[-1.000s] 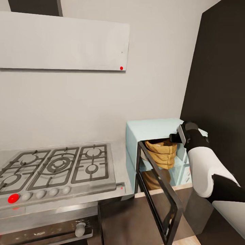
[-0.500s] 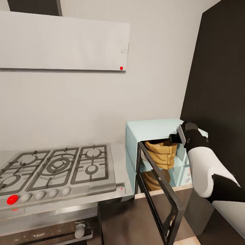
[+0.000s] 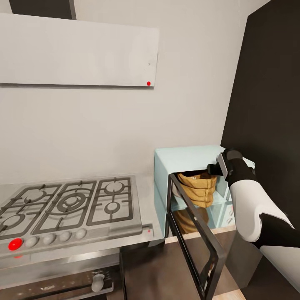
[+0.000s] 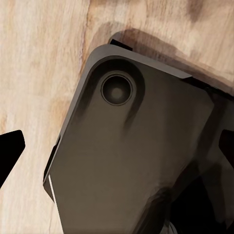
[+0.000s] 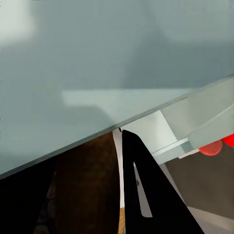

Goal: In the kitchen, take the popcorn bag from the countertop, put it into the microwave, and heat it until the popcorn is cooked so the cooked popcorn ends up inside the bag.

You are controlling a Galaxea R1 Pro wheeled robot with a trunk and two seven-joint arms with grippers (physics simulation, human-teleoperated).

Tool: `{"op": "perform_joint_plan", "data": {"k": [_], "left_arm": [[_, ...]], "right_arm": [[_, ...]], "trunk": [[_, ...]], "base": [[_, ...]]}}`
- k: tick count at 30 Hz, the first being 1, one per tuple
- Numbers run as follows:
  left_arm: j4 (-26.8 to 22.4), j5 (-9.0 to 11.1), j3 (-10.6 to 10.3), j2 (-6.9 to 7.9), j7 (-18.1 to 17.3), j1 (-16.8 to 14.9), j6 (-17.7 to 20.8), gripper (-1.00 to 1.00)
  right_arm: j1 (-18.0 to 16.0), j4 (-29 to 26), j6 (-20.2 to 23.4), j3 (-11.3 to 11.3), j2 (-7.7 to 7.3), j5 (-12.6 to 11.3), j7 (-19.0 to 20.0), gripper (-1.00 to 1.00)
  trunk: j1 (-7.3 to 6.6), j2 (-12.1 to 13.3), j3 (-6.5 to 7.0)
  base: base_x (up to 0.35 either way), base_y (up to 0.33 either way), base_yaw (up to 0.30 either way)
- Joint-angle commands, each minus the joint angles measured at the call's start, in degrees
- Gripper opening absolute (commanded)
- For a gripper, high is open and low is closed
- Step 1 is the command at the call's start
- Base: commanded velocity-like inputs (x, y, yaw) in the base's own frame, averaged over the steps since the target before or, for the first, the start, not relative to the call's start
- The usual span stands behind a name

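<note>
The mint-blue microwave [image 3: 183,156] stands at the right end of the grey countertop [image 3: 146,200], its black-framed glass door [image 3: 196,241] swung wide open toward me. The tan popcorn bag [image 3: 199,188] sits upright inside the cavity. My right gripper [image 3: 213,169] reaches in at the cavity's upper front edge, right at the bag's rim, with a dark finger showing there. In the right wrist view one dark finger [image 5: 141,195] lies beside the brown bag [image 5: 83,190] under the pale microwave wall. My left gripper [image 4: 117,151] hangs open over the wooden floor and my own dark base.
A gas hob [image 3: 71,204] with grey knobs and a red one fills the counter left of the microwave, above a dark built-in oven [image 3: 62,285]. A pale wall unit [image 3: 79,50] hangs overhead. A tall dark cabinet [image 3: 266,91] closes off the right side.
</note>
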Motion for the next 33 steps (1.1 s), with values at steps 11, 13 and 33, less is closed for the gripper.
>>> {"op": "perform_joint_plan", "data": {"k": [11,13,33], "left_arm": [[-0.03,0.05,0.22,0.00,-0.04,-0.02,-0.12,1.00],[-0.01,0.05,0.22,0.00,-0.04,-0.03,-0.12,1.00],[0.00,0.05,0.21,0.00,0.05,-0.03,-0.04,1.00]], "right_arm": [[-0.01,5.24,0.18,-0.02,0.04,0.26,0.03,1.00],[-0.01,5.20,0.18,-0.02,0.04,0.25,0.03,1.00],[-0.01,-0.10,0.18,0.60,-4.97,0.41,12.18,1.00]], "trunk": [[0.02,-0.01,-0.08],[0.02,-0.01,-0.08],[0.02,-0.01,-0.08]], "base": [[0.000,0.000,0.000],[0.000,0.000,0.000],[0.000,0.000,0.000]]}}
